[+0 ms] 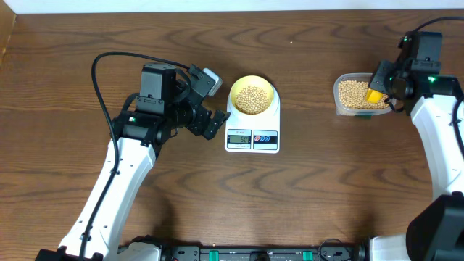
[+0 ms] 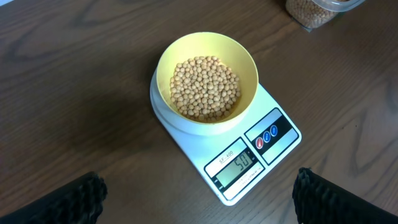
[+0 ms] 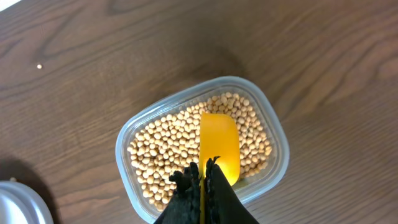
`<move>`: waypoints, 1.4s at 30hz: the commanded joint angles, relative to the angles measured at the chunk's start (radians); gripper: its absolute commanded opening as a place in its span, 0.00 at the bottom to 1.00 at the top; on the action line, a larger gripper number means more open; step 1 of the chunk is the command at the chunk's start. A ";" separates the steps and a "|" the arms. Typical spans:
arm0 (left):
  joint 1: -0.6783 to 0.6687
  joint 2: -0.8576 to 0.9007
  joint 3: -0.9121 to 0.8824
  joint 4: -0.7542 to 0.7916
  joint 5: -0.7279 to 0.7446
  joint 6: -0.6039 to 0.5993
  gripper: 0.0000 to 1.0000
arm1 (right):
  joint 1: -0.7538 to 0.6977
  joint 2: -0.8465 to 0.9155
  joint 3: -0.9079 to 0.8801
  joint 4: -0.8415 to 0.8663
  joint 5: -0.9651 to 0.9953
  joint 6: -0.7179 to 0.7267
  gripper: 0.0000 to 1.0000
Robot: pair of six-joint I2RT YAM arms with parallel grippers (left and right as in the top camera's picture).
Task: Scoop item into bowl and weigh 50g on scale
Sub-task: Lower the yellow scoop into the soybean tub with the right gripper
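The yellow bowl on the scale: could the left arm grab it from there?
Probably yes: the left gripper stands open beside the scale, facing the bowl, with nothing in between.

Scale (image 2: 199, 146) display (image 2: 241, 164): "50"; label above, perhaps "SF-400".

Overhead and close left wrist, common scale (image 1: 252, 138)

The bowl (image 2: 247, 67) sits on the scale (image 2: 200, 151), with beans (image 2: 205, 87) inside it. Well right of the scale stands a tub (image 1: 338, 94) of more beans, a scoop (image 3: 219, 146) over them.
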 commanded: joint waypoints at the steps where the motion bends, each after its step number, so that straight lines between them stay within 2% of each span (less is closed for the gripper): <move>1: -0.001 -0.013 0.006 0.000 0.010 0.017 0.98 | 0.006 0.012 0.001 -0.001 -0.014 0.103 0.02; 9: -0.001 -0.013 0.006 0.001 0.009 0.017 0.98 | 0.008 0.015 0.001 -0.011 -0.040 0.105 0.01; 17: -0.001 -0.013 0.006 0.001 0.010 0.017 0.97 | 0.008 0.015 0.001 -0.035 -0.043 0.104 0.52; 20: -0.001 -0.013 0.006 0.000 0.010 0.017 0.97 | 0.008 0.015 0.001 -0.034 -0.043 0.103 0.65; 25: -0.001 -0.013 0.006 0.001 0.010 0.017 0.98 | 0.008 0.015 0.001 -0.042 -0.044 0.092 0.81; 29: -0.001 -0.013 0.006 0.000 0.010 0.017 0.98 | 0.008 0.015 0.001 -0.061 -0.044 -0.023 0.99; 38: -0.001 -0.013 0.006 0.001 0.010 0.017 0.98 | 0.008 0.015 0.001 -0.141 -0.041 -0.371 0.99; 42: -0.001 -0.013 0.006 0.001 0.009 0.017 0.98 | 0.008 0.015 0.001 -0.151 0.019 -0.466 0.99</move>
